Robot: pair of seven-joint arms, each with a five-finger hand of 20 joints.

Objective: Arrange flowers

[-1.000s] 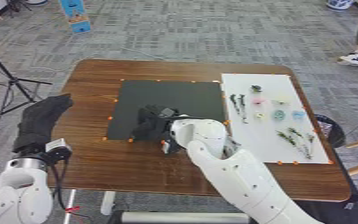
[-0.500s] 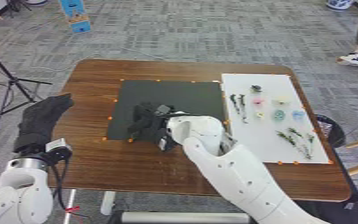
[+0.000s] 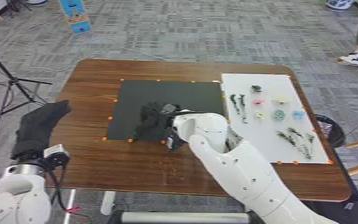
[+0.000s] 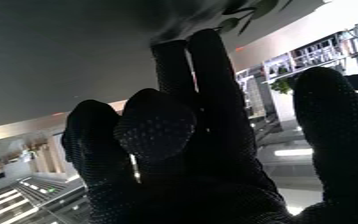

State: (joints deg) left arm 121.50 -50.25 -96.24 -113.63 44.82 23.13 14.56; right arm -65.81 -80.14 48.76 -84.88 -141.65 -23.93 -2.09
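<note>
In the head view my right hand (image 3: 153, 121) is low over the dark mat (image 3: 171, 92), its fingers dark against it. The right wrist view has the same hand (image 4: 206, 145) open, fingers loosely extended, thumb apart, nothing between them. Beyond its longest fingertips lies a leafy sprig (image 4: 246, 14) on the dark surface. My left hand (image 3: 40, 125) stays open at the table's left edge. On the white board (image 3: 246, 135) are a pink flower (image 3: 257, 101), a blue flower (image 3: 298, 115), a green flower (image 3: 278, 115), dark stems (image 3: 243, 107) and leafy green stems (image 3: 297, 141).
The brown table (image 3: 91, 100) surrounds mat and board, with small orange marks along their edges. My right forearm crosses the table's front right part. A black tripod (image 3: 14, 80) stands on the floor to the left.
My right hand has shifted slightly over the mat, and its wrist has turned a little. The left hand has moved slightly back toward the robot and outward.
</note>
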